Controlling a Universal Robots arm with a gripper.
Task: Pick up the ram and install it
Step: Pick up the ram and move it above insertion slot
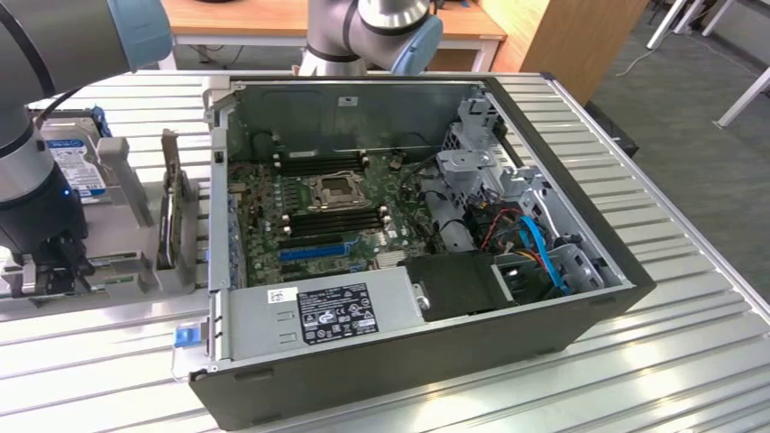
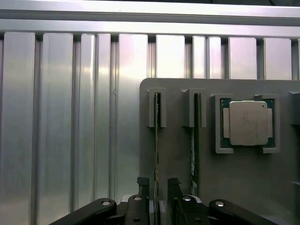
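Observation:
In the wrist view two rams stand on edge in slots of a grey holder plate (image 2: 178, 154): one ram (image 2: 156, 140) and a second ram (image 2: 193, 140) beside it. My gripper (image 2: 158, 185) is open, with one dark finger on each side of the first ram's thin edge and a small gap to it. In the exterior view the gripper (image 1: 46, 271) hangs low over the grey holder (image 1: 121, 262) at the exterior view's left, beside the open computer case (image 1: 409, 225). The green motherboard (image 1: 325, 203) lies inside the case, with empty black memory slots (image 1: 331, 221) next to the processor socket.
A processor chip (image 2: 247, 123) sits in a pocket of the holder beside the rams. A hard drive (image 1: 72, 162) with a blue-and-white label stands at the holder's back. The power supply (image 1: 325, 311) and drive cage (image 1: 481, 171) crowd the case. Ribbed metal table (image 1: 673, 361) surrounds everything.

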